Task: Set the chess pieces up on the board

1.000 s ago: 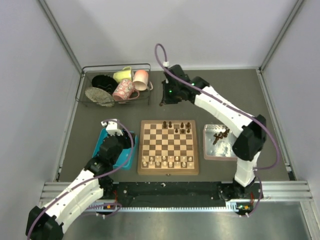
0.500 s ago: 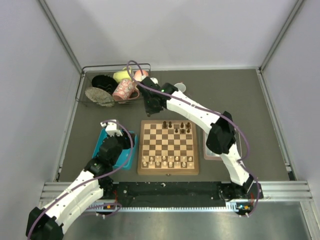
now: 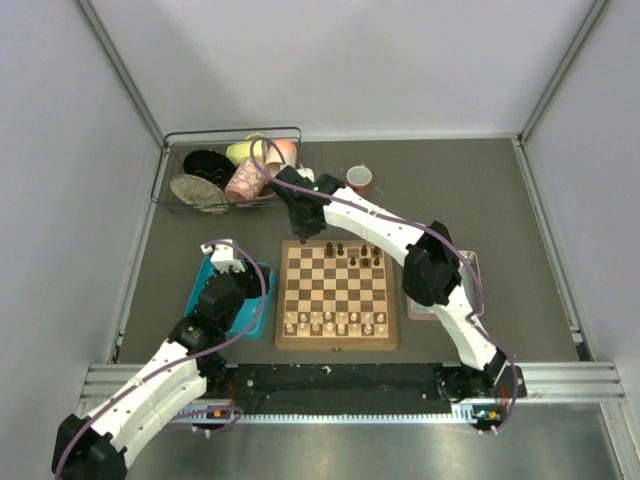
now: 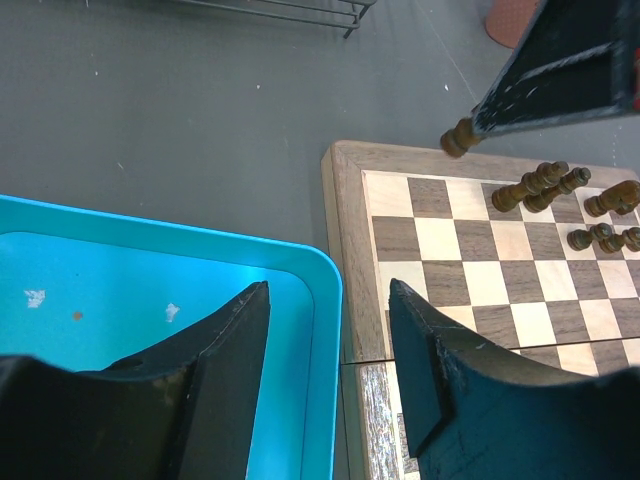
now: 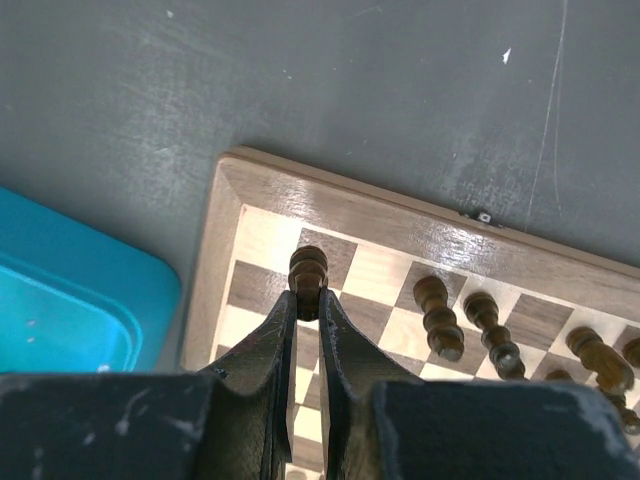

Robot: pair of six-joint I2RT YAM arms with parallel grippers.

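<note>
— Over the far left corner of the board (image 3: 336,343), what has the right claw (image 5: 308,300) got?
— One dark piece (image 5: 308,268), pinched tight between the fingers, with its round foot poking out past the tips. From the left wrist view it looks lifted clear of the wood. Whether its foot touches a square I cannot tell.
— And the other dark pieces (image 3: 364,250)?
— A handful stand on the two far rows, to the right of the held one. The pale pieces (image 3: 335,322) fill the two near rows.
— The left claw (image 4: 328,290)?
— Half spread, with nothing between its fingers. It hangs over the right rim of the blue tray (image 4: 150,270), just beside the board's left edge.
— Anything else on the table?
— A wire basket (image 3: 232,170) of cups sits at the far left. One cup (image 3: 359,178) stands alone behind the board.
</note>
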